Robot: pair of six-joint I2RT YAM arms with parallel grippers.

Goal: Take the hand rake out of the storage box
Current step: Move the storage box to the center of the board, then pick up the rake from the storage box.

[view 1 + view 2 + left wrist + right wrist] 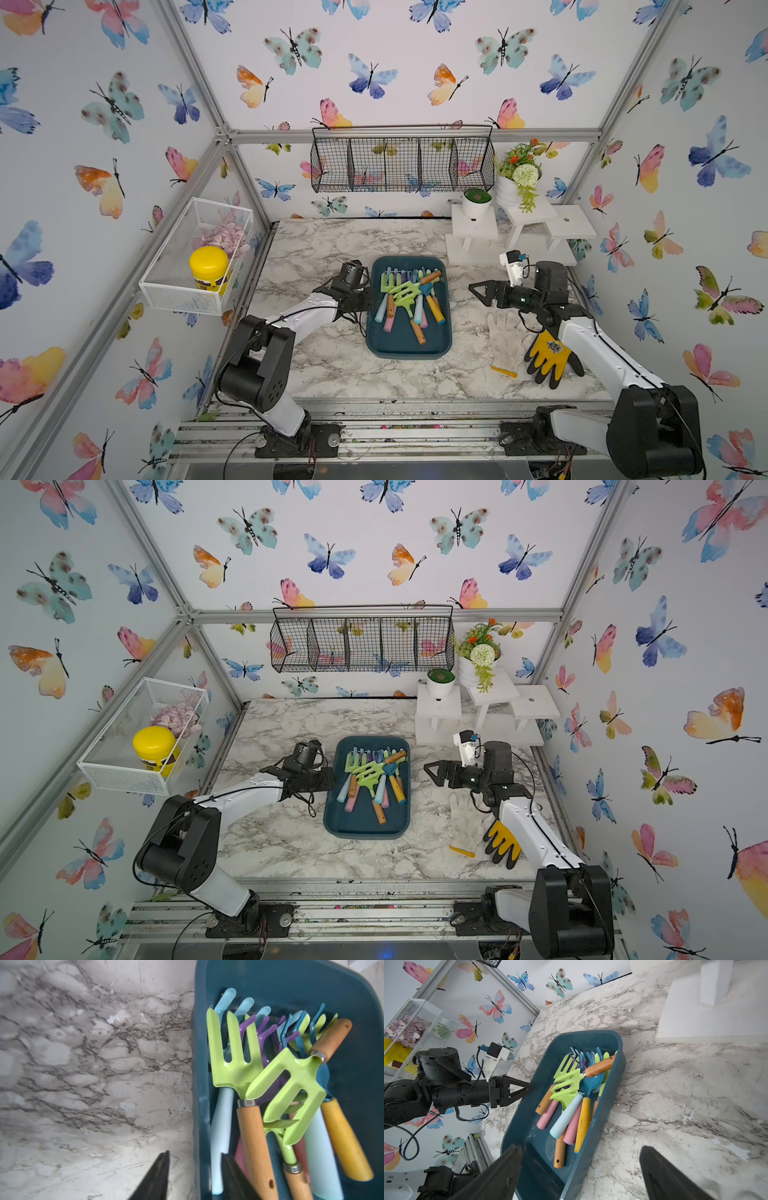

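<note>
In both top views the dark teal storage box [409,347] sits mid-frame on the marble table [332,374], packed with pastel garden tools. The lime-green hand rake [405,290] lies on top of the heap toward the box's far end. Its long axis slants from the tined head near the centre up to the wooden handle at the upper right, close to the box's right wall. The left gripper [368,301] is right at the box's left rim. The right gripper [478,293] hangs over bare table to the right of the box and apart from it, just beyond a white work glove [505,336] and a yellow-and-black glove [548,357]. The left wrist view shows the left gripper [195,1155] with its jaws parted a moderate way and empty, one tip over the table, the other over the box's inside, the rim between them. Here the hand rake [307,1080] lies ahead and to the right in the frame, its handle reaching to the upper right, away from the jaws. The right wrist view shows the right gripper [580,1152] with jaws spread wide and empty at the bottom of the frame, the box's near end between them in the picture. The hand rake [571,1079] lies crosswise higher up, handle end toward the wall on this arm's side. The left arm looks nearer the box, yet the handle points to the right arm's side, so either could plausibly take it.
</note>
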